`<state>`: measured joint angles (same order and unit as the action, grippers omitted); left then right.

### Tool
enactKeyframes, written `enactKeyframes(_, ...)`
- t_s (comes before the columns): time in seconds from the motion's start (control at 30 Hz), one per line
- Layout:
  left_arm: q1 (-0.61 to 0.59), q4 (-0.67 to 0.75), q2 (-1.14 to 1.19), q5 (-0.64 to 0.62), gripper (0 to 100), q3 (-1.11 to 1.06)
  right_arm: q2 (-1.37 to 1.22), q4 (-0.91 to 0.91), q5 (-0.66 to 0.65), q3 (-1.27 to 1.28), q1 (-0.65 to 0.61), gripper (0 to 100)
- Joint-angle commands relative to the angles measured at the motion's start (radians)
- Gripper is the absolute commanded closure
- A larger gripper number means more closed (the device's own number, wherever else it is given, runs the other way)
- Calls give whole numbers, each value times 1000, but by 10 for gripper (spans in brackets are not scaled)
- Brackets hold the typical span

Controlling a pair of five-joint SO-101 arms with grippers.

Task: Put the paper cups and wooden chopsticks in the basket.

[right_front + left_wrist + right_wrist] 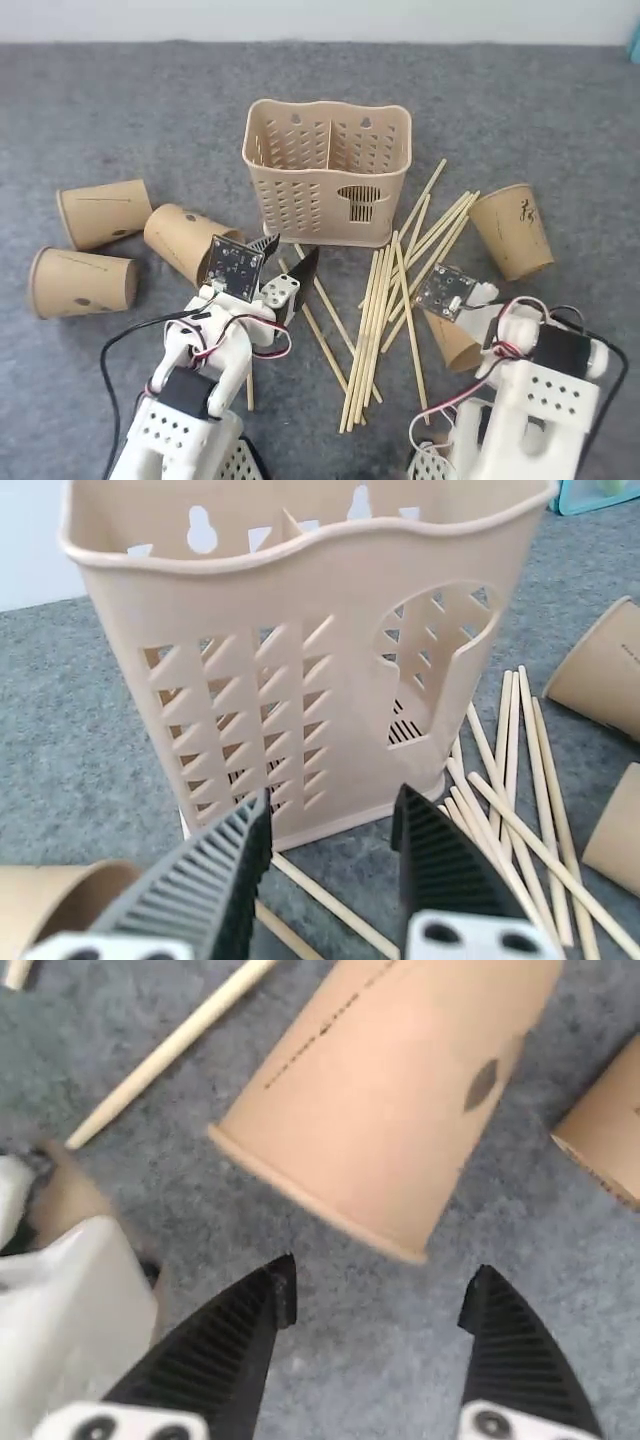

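Note:
The beige slotted basket (330, 175) stands upright mid-table, with two compartments. Three paper cups lie on their sides to its left (103, 213) (82, 283) (190, 240). Another cup (512, 230) lies at the right. Several wooden chopsticks (385, 295) are strewn in front of the basket. My left gripper (285, 258) is open and holds nothing, just in front of the basket (300, 660); chopsticks (520, 770) lie beside it. My right gripper (385, 1290) is open over the carpet, close to a toppled cup (390, 1100) but apart from it.
Grey carpet covers the table. The right arm (530, 370) partly hides the cup (452, 340) under it. A second cup (605, 1140) and a chopstick (170, 1050) lie near the right gripper. Two cups (600, 670) (615, 830) lie beyond the chopsticks.

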<state>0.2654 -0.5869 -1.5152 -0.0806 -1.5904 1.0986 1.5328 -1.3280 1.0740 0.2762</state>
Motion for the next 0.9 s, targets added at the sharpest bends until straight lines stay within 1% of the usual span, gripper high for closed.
enactKeyframes(0.0,-5,31,6,5,809,2,16,-119,-20,84,2,731)
enactKeyframes(0.1,-5,31,6,5,809,2,15,-202,-8,161,-35,733)
enactKeyframes(0.23,-5,32,6,5,809,2,7,-354,86,241,-87,735)
enactKeyframes(0.33,-5,32,6,5,809,2,7,-460,180,270,-101,743)
enactKeyframes(0.37,-5,32,6,5,809,2,8,-483,221,269,-101,768)
enactKeyframes(0.4,-5,32,6,3,809,2,16,-507,270,269,-101,815)
enactKeyframes(0.47,-5,32,6,2,809,2,18,-559,364,256,-99,955)
enactKeyframes(0.5,-5,32,6,2,809,2,18,-581,410,247,-94,998)
enactKeyframes(0.57,-5,32,6,2,809,2,18,-596,474,232,-87,954)
enactKeyframes(0.63,-5,32,6,5,809,2,18,-593,482,216,-85,988)
enactKeyframes(0.73,-5,32,6,5,809,2,13,-585,505,187,-81,990)
enactKeyframes(0.8,-5,32,6,6,809,2,7,-545,565,140,-81,991)
enactKeyframes(0.87,-5,32,6,6,809,2,5,-464,615,68,-85,990)
